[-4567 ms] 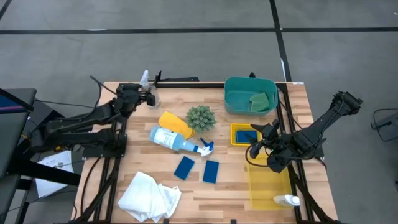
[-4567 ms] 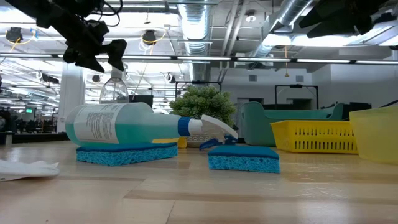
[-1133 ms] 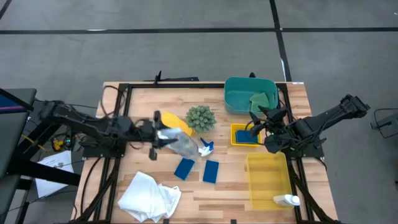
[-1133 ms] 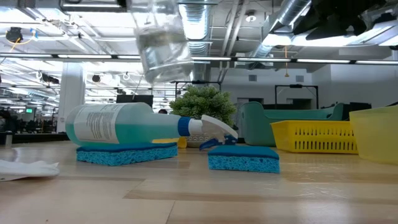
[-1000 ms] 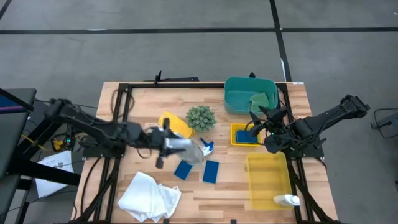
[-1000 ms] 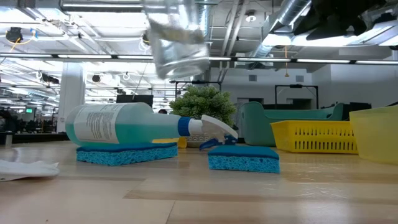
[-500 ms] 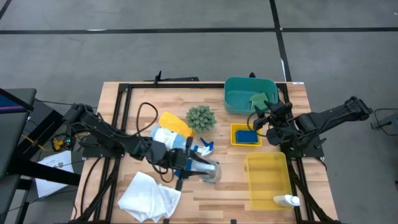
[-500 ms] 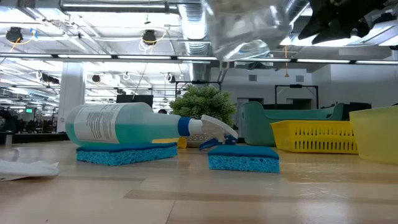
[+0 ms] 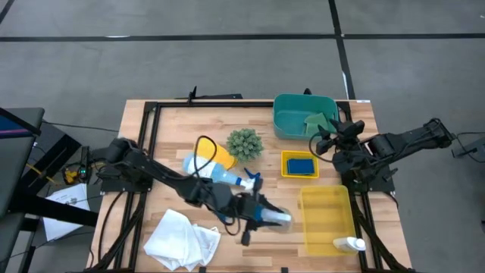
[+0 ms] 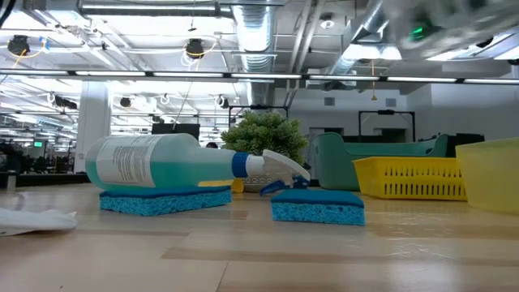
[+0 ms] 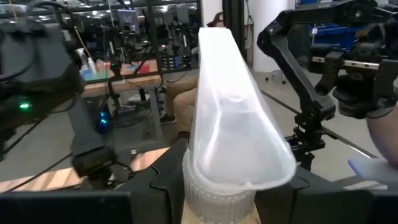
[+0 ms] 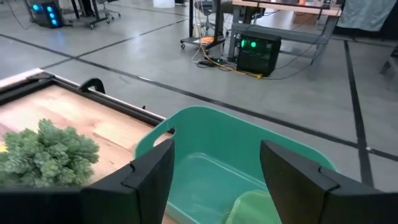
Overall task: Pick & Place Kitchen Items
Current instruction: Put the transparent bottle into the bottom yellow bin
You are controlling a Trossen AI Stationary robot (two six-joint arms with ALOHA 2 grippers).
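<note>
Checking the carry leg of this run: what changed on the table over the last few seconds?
The left gripper took the clear bottle from the table's far left corner and carried it across the front toward the yellow bin. The right gripper moved from above that bin to the teal bin, fingers open, empty. The spray bottle, sponges and cloth stayed put.

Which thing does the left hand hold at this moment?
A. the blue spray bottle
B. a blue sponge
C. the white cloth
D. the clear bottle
D: the left hand is closed on the clear bottle, which it carries above the table near the yellow bin, while the spray bottle and the white cloth lie on the table.
</note>
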